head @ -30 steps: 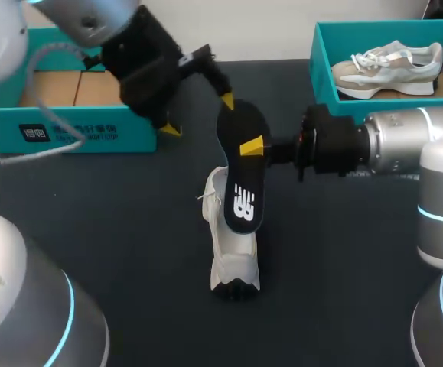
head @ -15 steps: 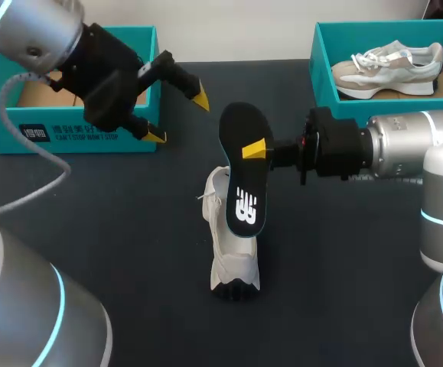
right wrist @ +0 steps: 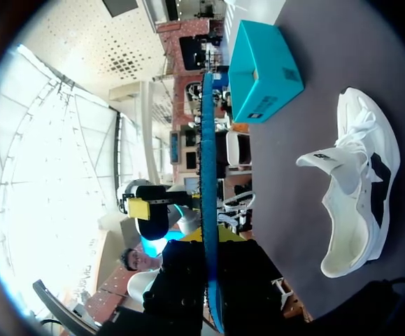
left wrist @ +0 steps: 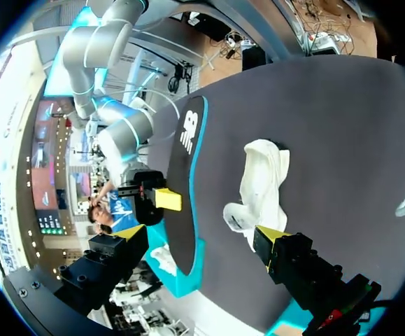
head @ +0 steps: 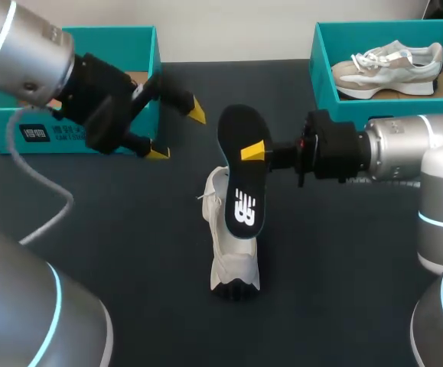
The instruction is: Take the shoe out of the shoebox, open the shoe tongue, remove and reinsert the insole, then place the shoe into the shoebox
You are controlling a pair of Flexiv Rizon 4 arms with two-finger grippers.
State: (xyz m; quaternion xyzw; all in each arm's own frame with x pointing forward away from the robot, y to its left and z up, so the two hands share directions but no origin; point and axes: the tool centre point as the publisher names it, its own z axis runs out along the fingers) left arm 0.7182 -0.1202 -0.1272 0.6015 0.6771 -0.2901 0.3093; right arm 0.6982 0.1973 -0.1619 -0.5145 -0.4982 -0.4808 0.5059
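My right tool (head: 252, 151) comes in from the right side of the head view and is clamped on the black insole (head: 241, 180). One yellow finger presses the insole's face near its upper end; the other finger is hidden behind it. The insole hangs nearly upright above the dark surface (head: 129, 245), printed face toward the head camera, with a thin teal edge. In the right wrist view it appears edge-on, running straight out from between the fingers.

The white shoe (head: 233, 256) rests on the surface near the middle, toe toward the far edge and heel end toward the near edge. Its tongue is pulled up and its opening gapes. In the head view the insole's lower end overlaps the opening of the shoe, and I cannot tell whether the two touch. In both wrist views the shoe lies off to one side of the insole.

My left tool (head: 177, 134) comes in from the left. Its fingers are spread wide and hold nothing. It hangs in the air just in front of the near right corner of the left shoebox (head: 76, 135), close to the insole's upper end but apart from it. In the left wrist view the insole stands ahead of the spread fingers.

The left shoebox is teal with a brown cardboard floor. The right shoebox (head: 322, 73), at the far right, holds a second shoe (head: 389, 65), beige and white.
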